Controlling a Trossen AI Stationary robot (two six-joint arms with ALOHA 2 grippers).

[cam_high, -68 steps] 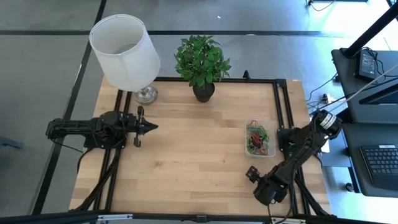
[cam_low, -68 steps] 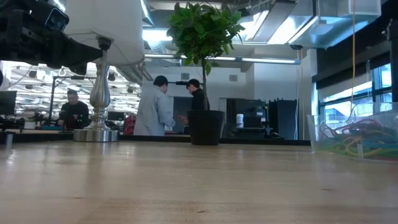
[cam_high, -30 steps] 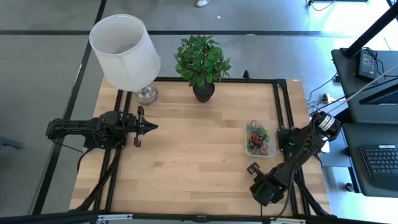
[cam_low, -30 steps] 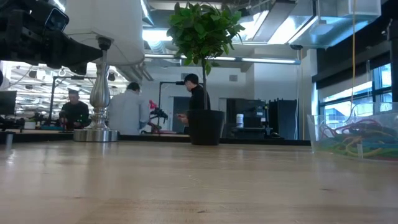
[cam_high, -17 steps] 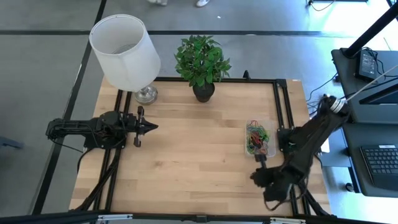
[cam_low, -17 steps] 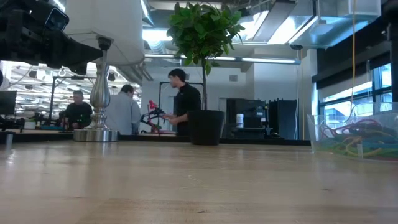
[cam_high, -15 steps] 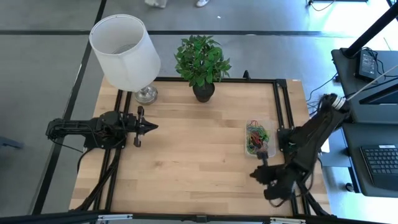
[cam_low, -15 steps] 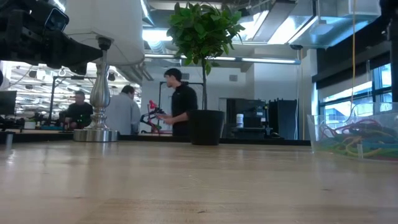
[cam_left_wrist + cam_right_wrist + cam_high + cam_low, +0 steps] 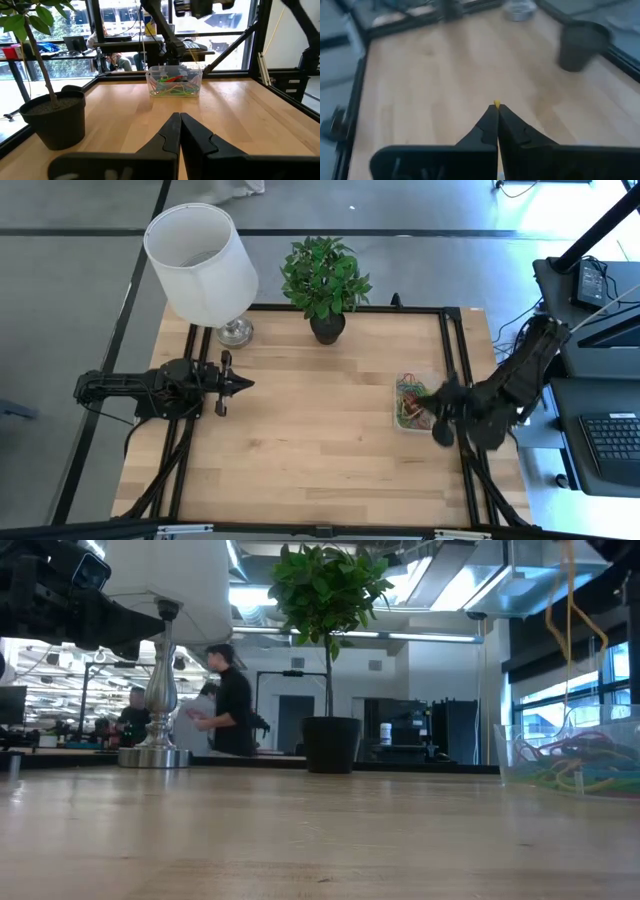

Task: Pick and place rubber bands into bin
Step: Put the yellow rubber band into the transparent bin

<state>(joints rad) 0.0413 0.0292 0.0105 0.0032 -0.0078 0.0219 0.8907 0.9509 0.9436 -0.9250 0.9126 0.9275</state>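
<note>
Right gripper (image 9: 497,106) clenched on a yellow rubber band (image 9: 572,612), hovering over the bin (image 9: 418,402) at 3 o'clock of the tabletop (image 9: 310,440); left gripper (image 9: 245,383) clenched, empty, at 9 o'clock.

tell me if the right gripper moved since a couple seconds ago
Yes. The right gripper went from the table's near edge up to the bin, pinching a yellow rubber band.

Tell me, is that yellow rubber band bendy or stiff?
Probably floppy: the yellow rubber band dangles long and thin from the right pincer over the bin. Likely very light too; it may swing.
</note>
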